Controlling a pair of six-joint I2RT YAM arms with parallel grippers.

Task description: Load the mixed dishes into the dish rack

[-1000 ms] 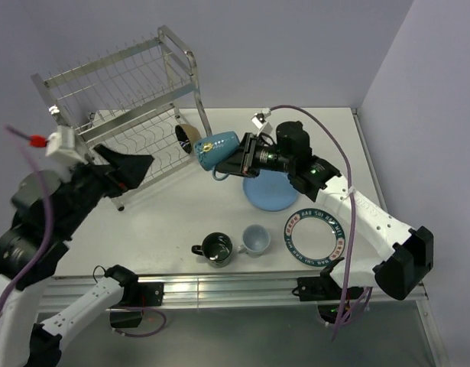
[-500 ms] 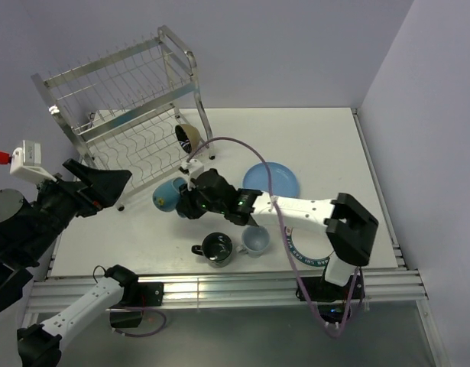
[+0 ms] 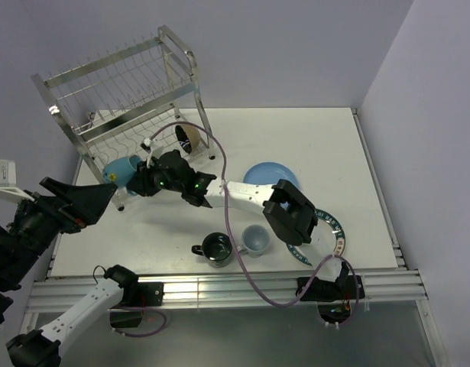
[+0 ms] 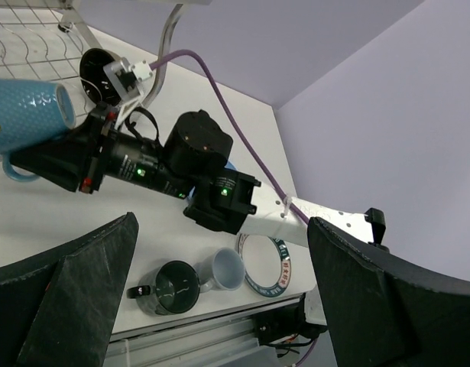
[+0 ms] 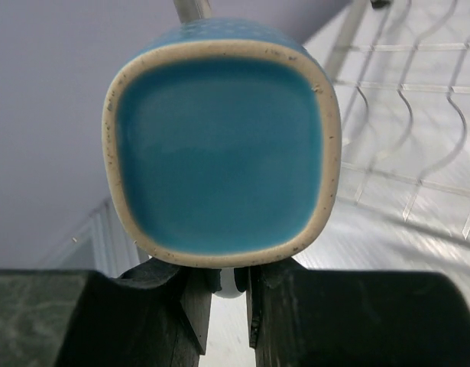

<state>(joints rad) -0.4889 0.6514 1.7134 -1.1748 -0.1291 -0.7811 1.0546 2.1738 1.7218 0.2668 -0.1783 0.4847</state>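
Observation:
My right gripper (image 3: 140, 180) is shut on the handle of the blue mug (image 3: 117, 170) and holds it on its side at the near left end of the dish rack (image 3: 120, 84), by the wavy lower shelf. In the right wrist view the mug's base (image 5: 223, 141) fills the frame above the closed fingers (image 5: 181, 306). The mug also shows in the left wrist view (image 4: 24, 115). My left gripper (image 3: 93, 200) is open and empty, just left of the mug. A black-and-tan bowl (image 3: 189, 136) sits at the lower shelf's right end. The light-blue plate (image 3: 271, 176), dark mug (image 3: 217, 248) and pale cup (image 3: 255, 239) are on the table.
The white plate with the lettered rim (image 3: 335, 233) lies at the near right, partly under the right arm's elbow (image 3: 290, 210). The right arm's purple cable (image 3: 219, 164) loops over the table's middle. Wavy shelf wires (image 5: 406, 115) lie right of the mug.
The right arm swung the blue mug from the table's middle leftward to the rack's near left end. The left arm drew back toward the lower left.

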